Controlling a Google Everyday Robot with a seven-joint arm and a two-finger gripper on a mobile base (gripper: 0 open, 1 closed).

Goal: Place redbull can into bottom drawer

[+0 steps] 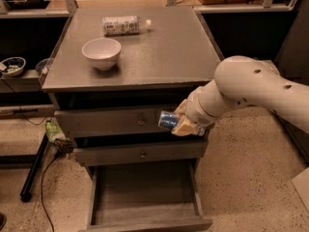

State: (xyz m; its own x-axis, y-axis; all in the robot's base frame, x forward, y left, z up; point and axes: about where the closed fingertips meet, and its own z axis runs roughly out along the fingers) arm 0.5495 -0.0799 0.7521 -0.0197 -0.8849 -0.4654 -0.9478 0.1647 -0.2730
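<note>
**Gripper [180,123] holds can in the air above the open drawer**

Clamped on the redbull can [167,120], my gripper hangs in front of the right half of the cabinet's top drawer [111,123]. The can lies on its side with a silver end pointing left. I hold it sideways because my arm [251,88] reaches in from the right. It appears to sit off the drawer face, which should keep it from scraping on the way down. The bottom drawer [145,192] stands pulled out below with its grey floor bare, so it alone can take the can. The top and middle drawer [135,154] are shut. The can is well above that floor and, by my judgement, roughly over its right rear part, so the next move is mostly downward, past the middle drawer's front. The risks I see are clipping that front, or letting go too high so that the can rolls. On the cabinet top [164,52], a white bowl [101,53] and a plastic bottle [121,25] sit well apart from the gripper and can.
</note>
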